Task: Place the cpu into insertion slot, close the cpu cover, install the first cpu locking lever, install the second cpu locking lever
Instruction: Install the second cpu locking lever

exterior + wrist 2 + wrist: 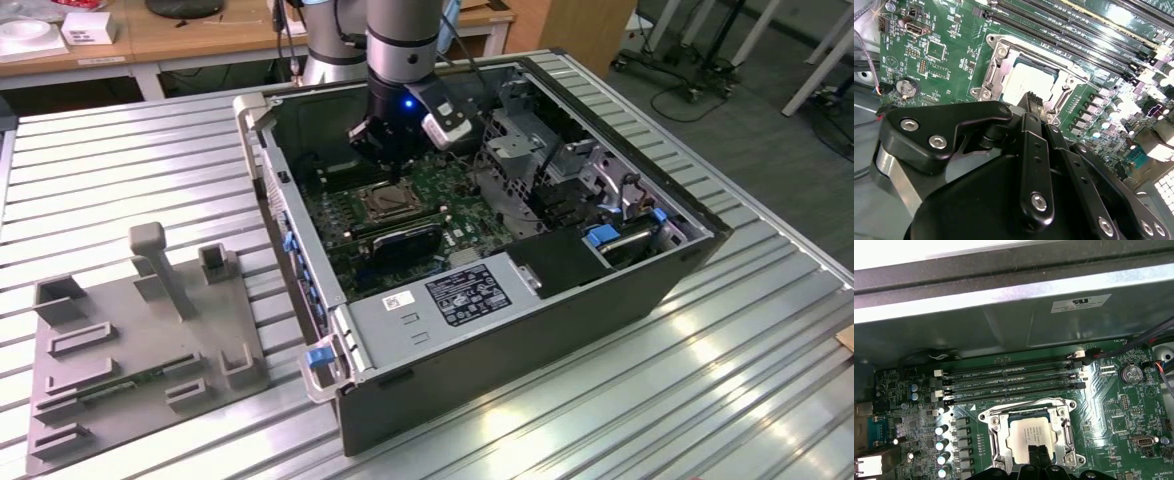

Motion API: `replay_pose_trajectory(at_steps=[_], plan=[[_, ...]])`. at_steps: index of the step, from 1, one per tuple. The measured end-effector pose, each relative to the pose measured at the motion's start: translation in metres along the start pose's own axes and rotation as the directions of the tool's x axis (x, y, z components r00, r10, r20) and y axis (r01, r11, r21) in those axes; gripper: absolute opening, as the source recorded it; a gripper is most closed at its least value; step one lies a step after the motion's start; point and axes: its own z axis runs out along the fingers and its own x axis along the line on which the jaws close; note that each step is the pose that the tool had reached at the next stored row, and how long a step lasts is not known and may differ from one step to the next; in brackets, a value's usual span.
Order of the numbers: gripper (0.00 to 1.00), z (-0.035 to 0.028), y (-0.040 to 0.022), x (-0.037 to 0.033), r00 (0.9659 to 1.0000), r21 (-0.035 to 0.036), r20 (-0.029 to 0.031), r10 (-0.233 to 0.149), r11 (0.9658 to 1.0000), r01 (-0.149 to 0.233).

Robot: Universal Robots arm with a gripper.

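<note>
The cpu (1033,436) (1026,83), a pale silvery square, lies flat in the insertion slot (388,203) on the green motherboard. The cpu cover (1026,411) (1000,54), a metal frame with an open middle, lies down around the chip. My gripper (1038,456) (1030,98) hovers just above the socket's near edge, its two black fingertips pressed together with nothing between them. In the exterior view the gripper (388,160) hangs inside the open computer case, right above the socket. I cannot tell how the locking levers stand.
Long black memory slots (1009,382) run beside the socket, between it and the grey case wall (1004,305). Capacitors (943,440) and a coin battery (1130,373) flank it. A metal drive cage (534,160) rises at the exterior view's right. A grey fixture plate (134,340) lies outside the case.
</note>
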Motion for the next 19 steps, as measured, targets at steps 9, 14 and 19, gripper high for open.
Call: replay_pose_trajectory(at_steps=[9,14,19], plan=[[0.11,-0.001,-0.0001,0.0,0.999,-0.0012,-0.0042,-0.044,0.999,0.044],[0.11,-0.0058,0.0005,-0.0002,0.999,-0.0017,-0.004,-0.044,0.999,0.044],[0.11,-0.0059,0.0005,-0.0002,0.999,-0.0016,-0.004,-0.044,0.999,0.044]])
